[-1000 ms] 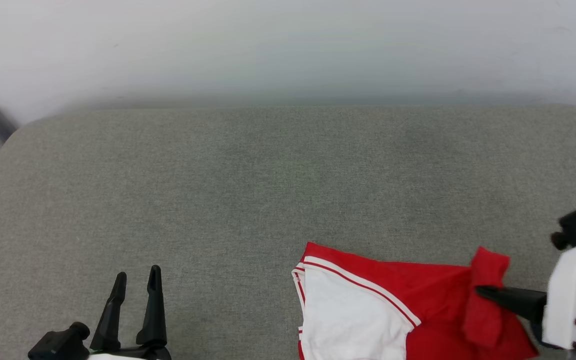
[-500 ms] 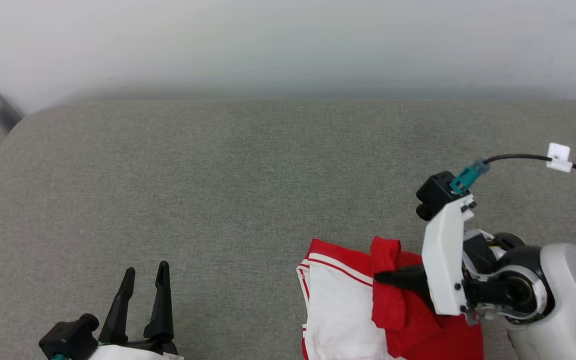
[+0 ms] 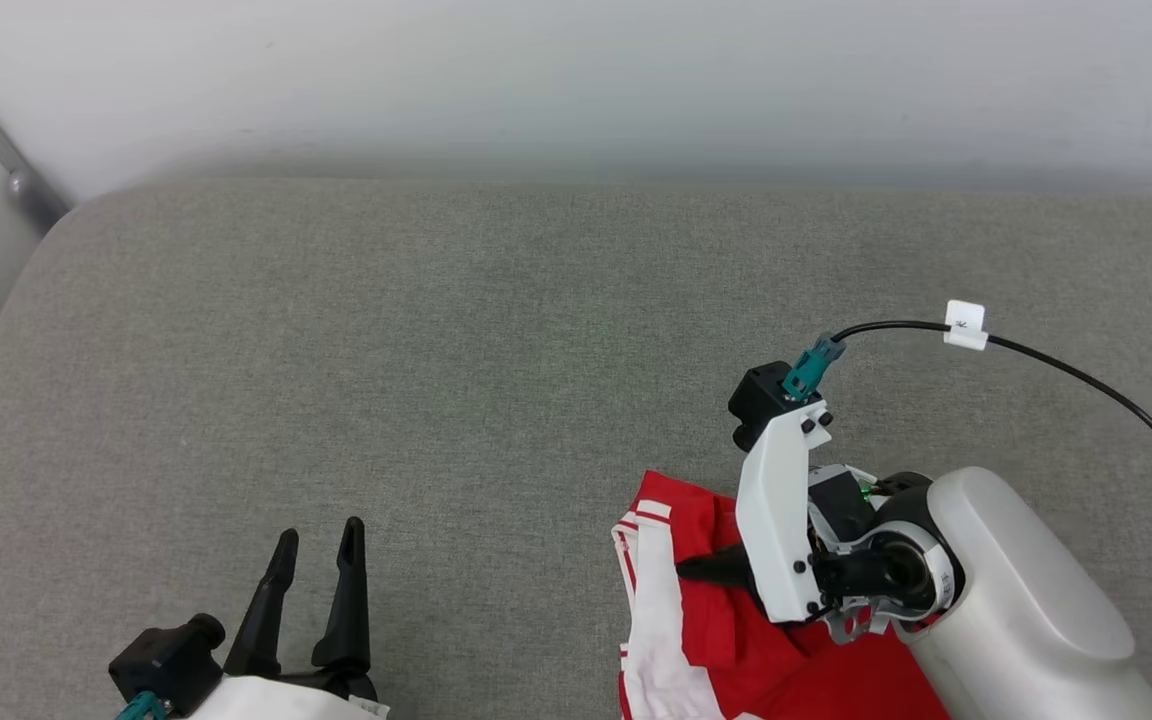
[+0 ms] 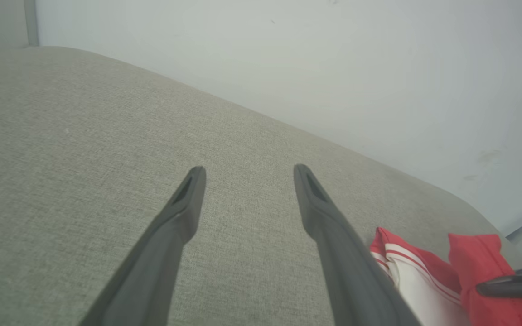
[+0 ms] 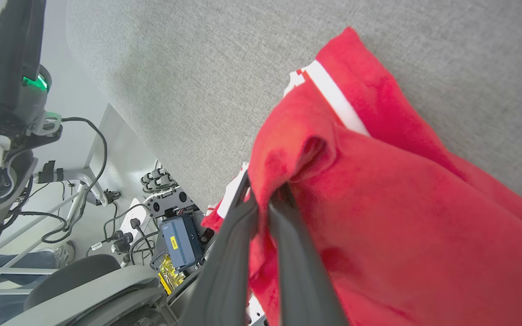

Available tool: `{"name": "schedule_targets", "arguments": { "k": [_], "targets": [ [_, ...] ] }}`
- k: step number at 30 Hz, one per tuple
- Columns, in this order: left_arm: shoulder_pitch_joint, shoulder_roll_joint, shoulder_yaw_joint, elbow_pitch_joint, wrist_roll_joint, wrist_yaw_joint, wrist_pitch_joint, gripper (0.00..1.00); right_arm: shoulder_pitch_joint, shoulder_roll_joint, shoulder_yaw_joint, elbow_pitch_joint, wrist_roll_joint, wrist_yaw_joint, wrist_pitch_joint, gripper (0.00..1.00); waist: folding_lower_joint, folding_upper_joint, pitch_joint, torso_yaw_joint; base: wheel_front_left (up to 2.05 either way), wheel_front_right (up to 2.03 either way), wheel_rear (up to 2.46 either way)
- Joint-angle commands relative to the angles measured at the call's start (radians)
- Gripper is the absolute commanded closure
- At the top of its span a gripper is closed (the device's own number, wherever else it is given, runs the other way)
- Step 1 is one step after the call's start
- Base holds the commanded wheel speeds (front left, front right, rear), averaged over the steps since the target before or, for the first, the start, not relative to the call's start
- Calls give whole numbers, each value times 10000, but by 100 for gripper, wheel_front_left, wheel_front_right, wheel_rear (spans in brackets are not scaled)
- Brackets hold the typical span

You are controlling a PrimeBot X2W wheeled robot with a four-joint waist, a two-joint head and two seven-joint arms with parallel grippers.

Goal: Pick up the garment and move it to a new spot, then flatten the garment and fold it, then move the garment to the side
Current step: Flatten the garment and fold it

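Cloth lies bunched near the front edge of the grey padded bench point(image 3: 436, 350), right of its middle. It is a red T-shirt point(image 3: 736, 660) with a white sleeve and striped trim, crumpled, with one red fold lifted off the surface. The right gripper point(image 3: 696, 570) reaches in from the bench's right end, its fingers pointing toward the left end, and its jaws are pinched tight on that raised fold. In the right wrist view the T-shirt point(image 5: 379, 203) drapes over and around the tips of this gripper point(image 5: 265, 194). The left gripper point(image 3: 319, 545) hangs above the front edge nearer the left corner, well apart from the T-shirt. Its jaws are spread wide with nothing between them, and its fingers point toward the back edge and the pale wall point(image 3: 576, 80).
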Motion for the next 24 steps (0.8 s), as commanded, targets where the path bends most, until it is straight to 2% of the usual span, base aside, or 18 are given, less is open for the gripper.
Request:
{"name": "schedule_targets", "arguments": {
  "k": [1, 4, 6, 7, 8, 13, 17, 20, 24],
  "targets": [
    [-108, -14, -41, 40, -7, -17, -20, 0, -166, 65, 119, 126, 68, -5, -128, 98, -1, 0, 17, 25, 0, 0, 0],
    [-171, -20, -93, 141, -72, -18, -20, 0, -296, 85, 421, 452, 181, -5, -391, 78, -1, 0, 46, 54, 0, 0, 0],
    [-203, -10, -129, 190, -81, -18, -20, 0, -355, 16, 595, 570, 245, -5, -555, 54, -1, 0, 51, 60, 0, 0, 0],
    [-224, -1, -135, 200, -100, -18, -20, 0, -364, -21, 677, 617, 299, -5, -646, 13, -1, 0, 51, 47, 0, 0, 0],
    [-231, 0, -132, 222, -139, -18, -20, 0, -350, -28, 710, 650, 409, -5, -748, 0, -1, 0, 43, 25, 0, 0, 0],
    [-258, 28, -199, 320, -247, -18, -20, 0, -385, -256, 748, 362, 827, -5, -1331, 0, -1, 0, -30, -107, 0, 0, 0],
    [-276, 27, -181, 234, -289, -18, -20, 0, -165, -803, 577, -517, 1081, -5, -2596, 0, -1, 0, -113, -177, 0, 0, 0],
    [-242, -27, -118, 69, -340, -18, -20, 0, 152, -1396, 312, -1507, 1140, -5, -4537, 0, -1, 0, -180, -230, 0, 0, 0],
    [-200, -144, -11, -250, -417, -18, -20, 0, 980, -2539, 411, -2451, 903, -5, -7430, 0, -1, 0, -252, -293, 0, 0, 0]
  ]
}}
